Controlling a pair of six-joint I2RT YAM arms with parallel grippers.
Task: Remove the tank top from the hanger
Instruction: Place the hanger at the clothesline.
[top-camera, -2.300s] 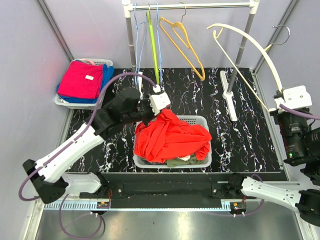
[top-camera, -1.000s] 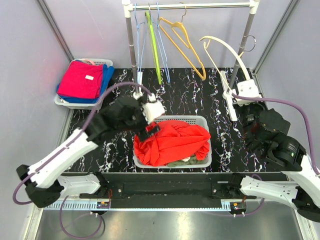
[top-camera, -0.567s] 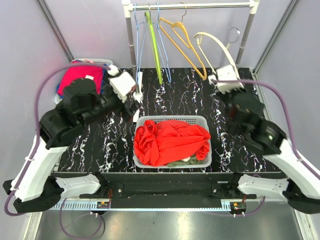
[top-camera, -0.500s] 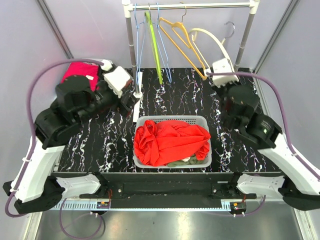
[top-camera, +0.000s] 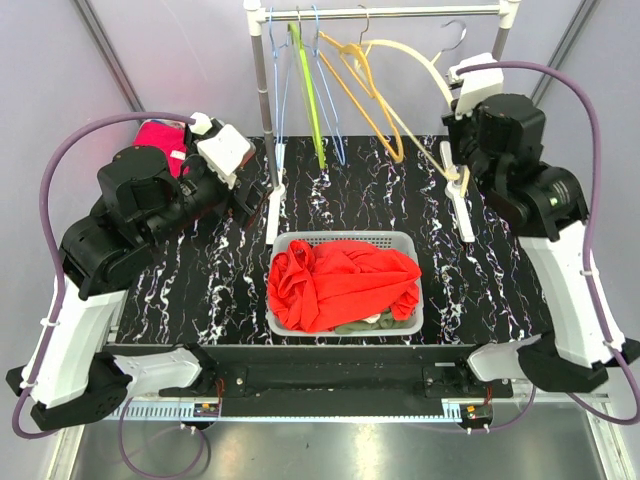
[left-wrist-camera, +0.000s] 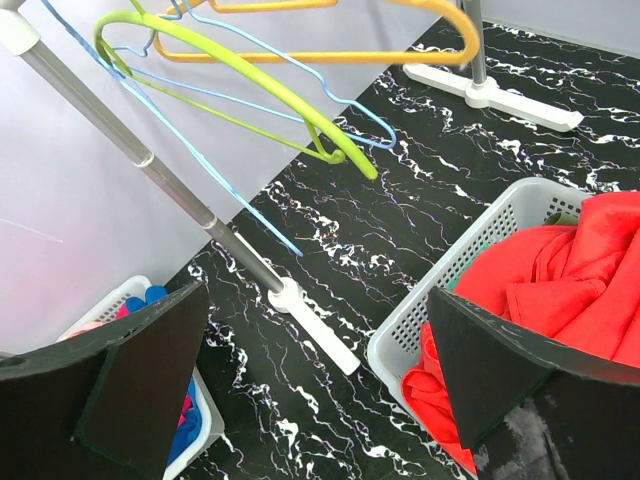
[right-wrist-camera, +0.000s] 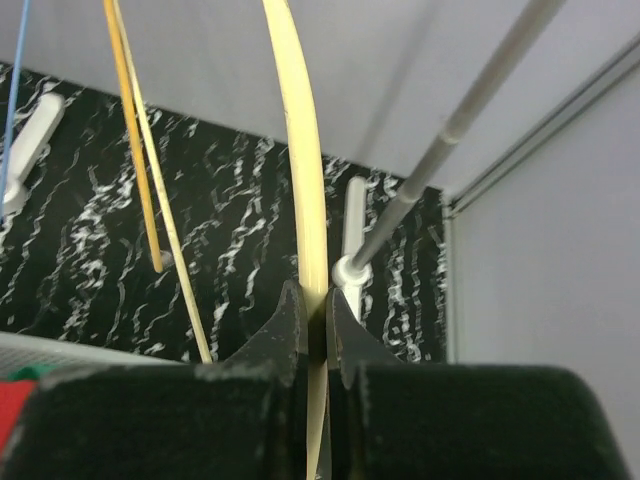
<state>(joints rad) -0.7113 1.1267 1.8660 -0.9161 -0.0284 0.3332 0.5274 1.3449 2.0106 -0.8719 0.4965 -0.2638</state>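
table (top-camera: 500, 280): black marbled top, carries the rack and the baskets so all of it is in my reach
rack (top-camera: 385, 12): stands at the far edge, rail up high so hangers dangle free; green hanger (top-camera: 308, 100) and orange hanger (left-wrist-camera: 300, 57) hang on it bare
centre basket (top-camera: 400, 236): sits near my bases, under the open space in front of the rail, a drop spot for clothes, I judge
tank top place (top-camera: 340, 280): in the centre basket, heaped on other clothes, well apart from every hanger, so the removal looks done to me
cream hanger (top-camera: 410, 60): bare, tilted, hook up by the right end of the rail; cannot tell if the hook is over the rail
right gripper (right-wrist-camera: 312, 320): jaws together, pinched on the cream hanger's arm; my right arm is raised to rail height, probably to hang the hanger on the rack
left gripper (left-wrist-camera: 315, 340): jaws wide apart, holding nothing, lifted over the table left of the centre basket and clear of the cloth, I guess so it snags nothing
tank top look: bright red, soft thin fabric, crumpled in loose folds, one edge spilling to the basket's left rim; straps not clear enough to pick out
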